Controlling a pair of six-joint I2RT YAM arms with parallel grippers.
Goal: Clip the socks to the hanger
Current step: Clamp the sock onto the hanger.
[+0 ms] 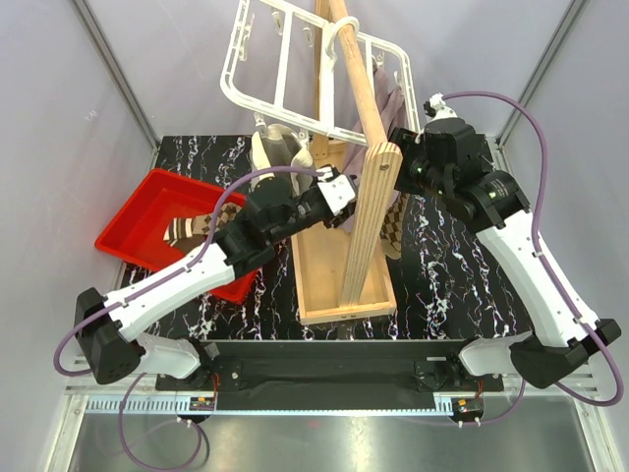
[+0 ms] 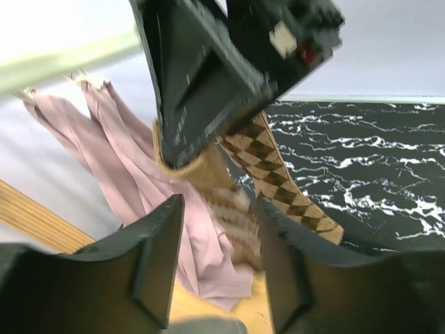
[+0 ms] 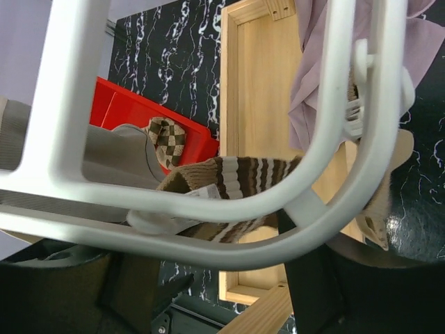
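left wrist | striped sock (image 2: 224, 209) — between jaws of parted left gripper (image 2: 219, 254)

Left tool (image 2: 219, 268) and right tool (image 3: 212, 292) point toward each other, jaws parted.

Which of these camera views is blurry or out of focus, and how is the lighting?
Left wrist view: motion-smeared, the checkered sock and mauve sock streaky. Right wrist view: the hanger close up, soft-edged; red tray behind crisper. Top external view: sharp, evenly lit, faint shadows on the table.
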